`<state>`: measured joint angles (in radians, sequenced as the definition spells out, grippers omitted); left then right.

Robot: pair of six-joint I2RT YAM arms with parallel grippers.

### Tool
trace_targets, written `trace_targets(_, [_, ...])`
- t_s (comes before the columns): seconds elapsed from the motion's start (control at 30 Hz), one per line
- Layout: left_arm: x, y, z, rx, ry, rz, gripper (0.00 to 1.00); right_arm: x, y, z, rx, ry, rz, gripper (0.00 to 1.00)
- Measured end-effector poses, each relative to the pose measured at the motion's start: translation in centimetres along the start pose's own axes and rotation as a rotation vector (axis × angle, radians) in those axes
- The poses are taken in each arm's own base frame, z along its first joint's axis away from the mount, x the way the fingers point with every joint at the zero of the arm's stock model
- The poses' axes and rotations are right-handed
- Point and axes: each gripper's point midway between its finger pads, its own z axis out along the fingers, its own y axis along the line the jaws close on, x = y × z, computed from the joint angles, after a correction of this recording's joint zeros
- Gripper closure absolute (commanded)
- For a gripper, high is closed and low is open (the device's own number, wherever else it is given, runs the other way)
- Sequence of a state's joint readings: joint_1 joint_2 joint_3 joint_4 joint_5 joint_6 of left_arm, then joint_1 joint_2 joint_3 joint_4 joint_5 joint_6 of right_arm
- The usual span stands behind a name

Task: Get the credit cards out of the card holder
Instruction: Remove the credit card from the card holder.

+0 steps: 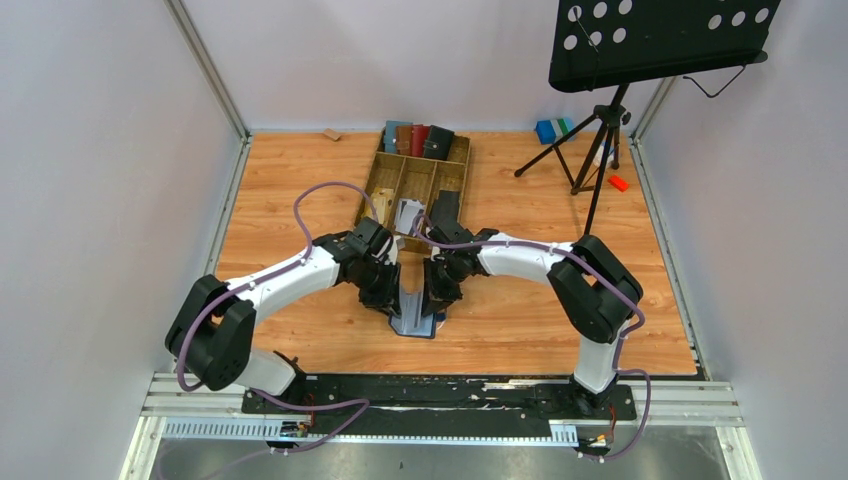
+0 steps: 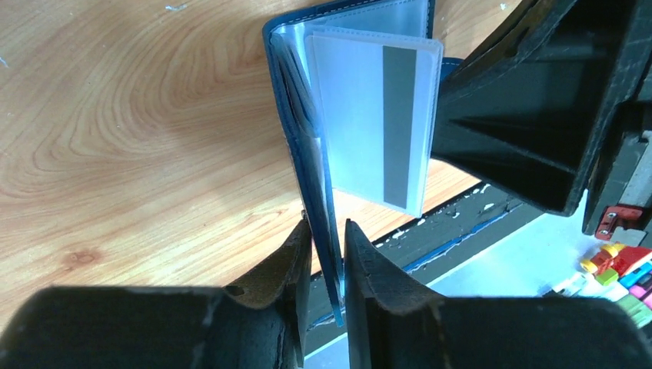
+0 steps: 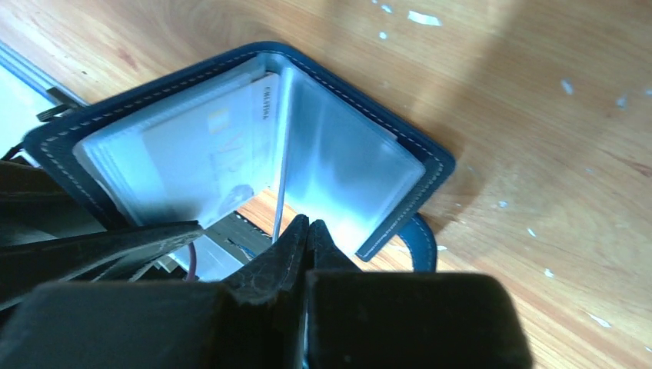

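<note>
Both arms fold inward from the lower corners of the overhead view, wrists tipped down, and meet at centre frame over the card holder (image 1: 413, 322), which stands open on the wooden table (image 1: 280, 200). The left gripper (image 2: 328, 238) is clamped narrowly on the holder's navy cover edge and clear sleeves. The right gripper (image 3: 308, 227) has its fingers pressed together beside a sleeve holding a white credit card (image 2: 369, 115).

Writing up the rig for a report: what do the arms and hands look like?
Both the left arm and right arm have white links, bulky black joints and a purple cable looping alongside. The left hand and right hand are matte black, with two tapering fingers.
</note>
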<state>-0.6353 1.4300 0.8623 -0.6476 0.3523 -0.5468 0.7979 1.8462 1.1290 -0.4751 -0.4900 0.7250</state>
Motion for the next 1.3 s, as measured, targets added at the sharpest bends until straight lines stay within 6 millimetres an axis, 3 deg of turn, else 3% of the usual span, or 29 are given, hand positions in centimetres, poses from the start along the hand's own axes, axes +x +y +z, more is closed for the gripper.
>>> trace_targets(0.17, [0.3,0.2,0.2,-0.007,0.017,0.006,0.8,0.3,-1.5,-0.2,0.07,0.003,-0.001,0.94])
trace_targets(0.23, [0.4,0.3,0.4,-0.008,0.029,0.004,0.88,0.4,-2.1,-0.5,0.107,-0.006,0.0,0.88])
trace_targets(0.33, [0.5,0.3,0.6,-0.005,0.037,0.005,1.0,0.1,-2.8,-1.9,0.171,-0.058,-0.009,0.62])
trace_targets(0.43, [0.5,0.3,0.6,0.0,0.038,0.009,1.0,-0.7,-2.5,-4.2,0.197,-0.155,-0.035,0.25])
trace_targets(0.5, [0.5,0.2,0.5,0.006,0.04,0.007,1.0,-1.0,-2.0,-6.3,0.194,-0.236,-0.06,0.14])
trace_targets(0.67, [-0.2,-0.6,0.1,0.064,0.019,-0.013,1.0,-1.6,-1.0,-10.9,0.141,-0.386,-0.1,0.13])
trace_targets(0.97, [-2.3,-4.9,-2.9,0.308,-0.109,-0.07,1.0,0.9,-4.6,-12.0,0.052,-0.4,-0.013,0.12])
trace_targets(1.13, [-2.6,-7.4,-4.9,0.458,-0.158,-0.112,1.0,1.3,-3.6,-15.2,-0.121,-0.539,-0.024,0.13])
trace_targets(1.3, [-3.3,-9.7,-6.9,0.591,-0.193,-0.155,1.0,2.3,-3.1,-16.6,-0.293,-0.576,0.022,0.08])
